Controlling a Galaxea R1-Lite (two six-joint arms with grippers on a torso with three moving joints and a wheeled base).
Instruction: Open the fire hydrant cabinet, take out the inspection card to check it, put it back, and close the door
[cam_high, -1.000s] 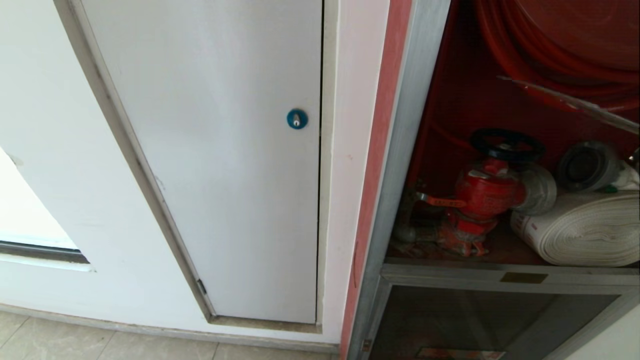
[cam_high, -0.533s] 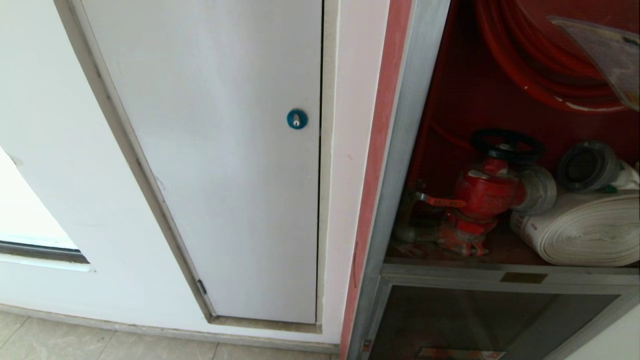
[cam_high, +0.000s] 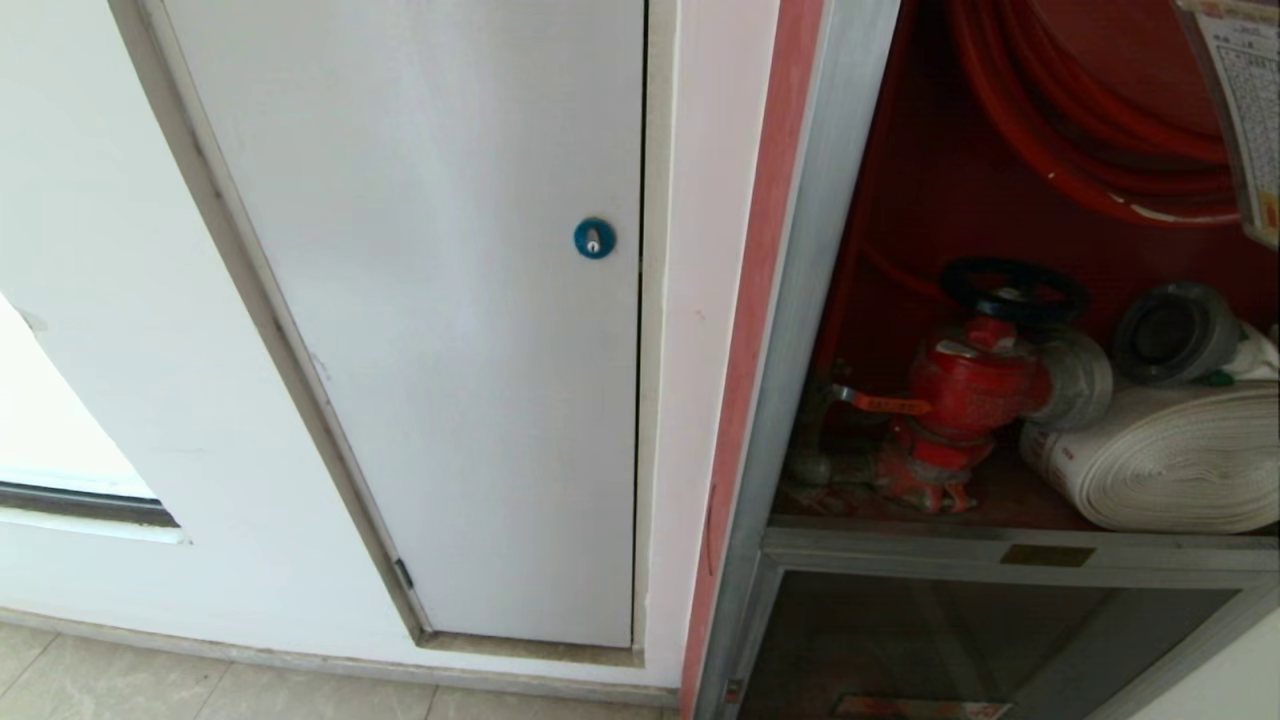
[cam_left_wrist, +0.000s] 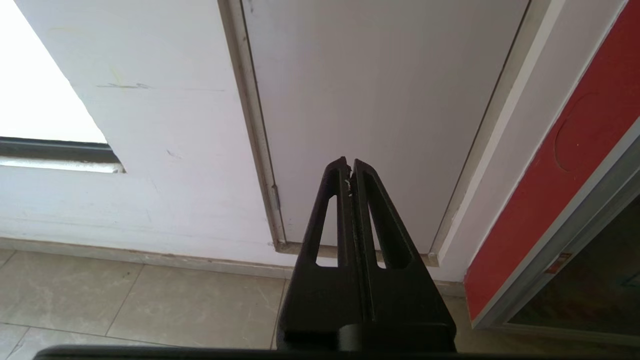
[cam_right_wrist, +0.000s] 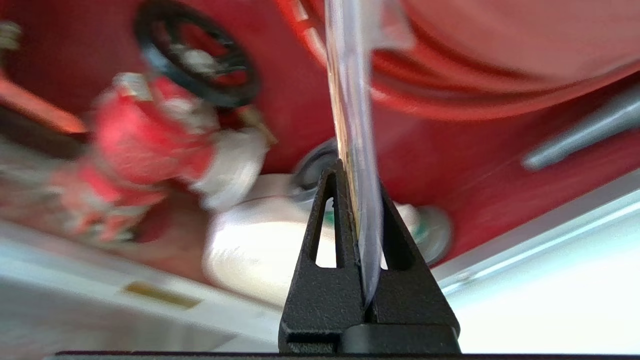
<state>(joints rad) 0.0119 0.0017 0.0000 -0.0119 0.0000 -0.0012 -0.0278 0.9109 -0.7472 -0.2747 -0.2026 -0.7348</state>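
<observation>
The fire hydrant cabinet (cam_high: 800, 300) stands open at the right of the head view, showing its red interior. The inspection card (cam_high: 1248, 100), white with a grid and a yellow strip in a clear sleeve, hangs at the top right edge with its printed face towards the head camera. In the right wrist view the inspection card (cam_right_wrist: 352, 100) is edge-on, and my right gripper (cam_right_wrist: 359, 177) is shut on it in front of the cabinet interior. My left gripper (cam_left_wrist: 349, 162) is held in front of the white panel door, shut and empty. The door is out of view.
A white panel door with a blue lock (cam_high: 594, 238) fills the wall to the left. Inside the cabinet are a red hydrant valve (cam_high: 975, 385) with a black handwheel (cam_high: 1015, 290), a rolled white hose (cam_high: 1170, 460) and a red hose reel (cam_high: 1080, 120). A lower glass panel (cam_high: 960, 640) sits beneath.
The card has risen towards the top right of the head view and turned from edge-on to showing its printed face. The left arm has not moved.
</observation>
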